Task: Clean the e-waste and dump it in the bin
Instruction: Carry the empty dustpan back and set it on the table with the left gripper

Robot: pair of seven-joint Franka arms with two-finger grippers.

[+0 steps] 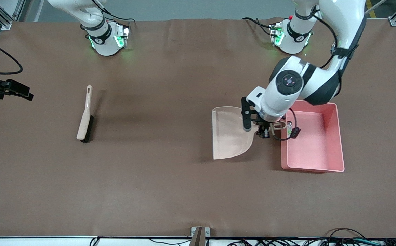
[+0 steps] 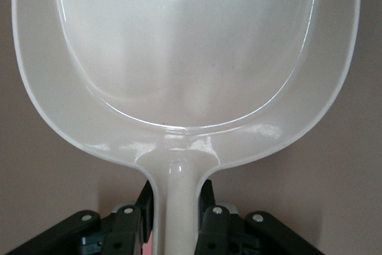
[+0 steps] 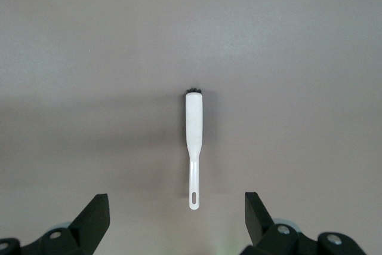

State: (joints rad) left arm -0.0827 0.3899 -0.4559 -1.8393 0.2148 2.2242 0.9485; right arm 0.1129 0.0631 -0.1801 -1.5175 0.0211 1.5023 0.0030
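My left gripper (image 1: 263, 129) is shut on the handle of the beige dustpan (image 1: 228, 132), which is held up beside the pink bin (image 1: 338, 136), on the side toward the right arm's end of the table. In the left wrist view the dustpan (image 2: 185, 52) looks empty, and my fingers (image 2: 128, 222) clamp its handle on both sides of the gripper's middle (image 2: 176, 194). A small piece with green parts, likely e-waste, shows in the pink bin. My right gripper (image 3: 177, 207) is open and empty, high over the brush (image 3: 193, 129); it shows at the left edge of the front view.
The beige brush with dark bristles (image 1: 85, 119) lies on the brown table toward the right arm's end. My right gripper (image 1: 11, 89) juts in at that end's edge. The two arm bases stand at the table's edge farthest from the front camera.
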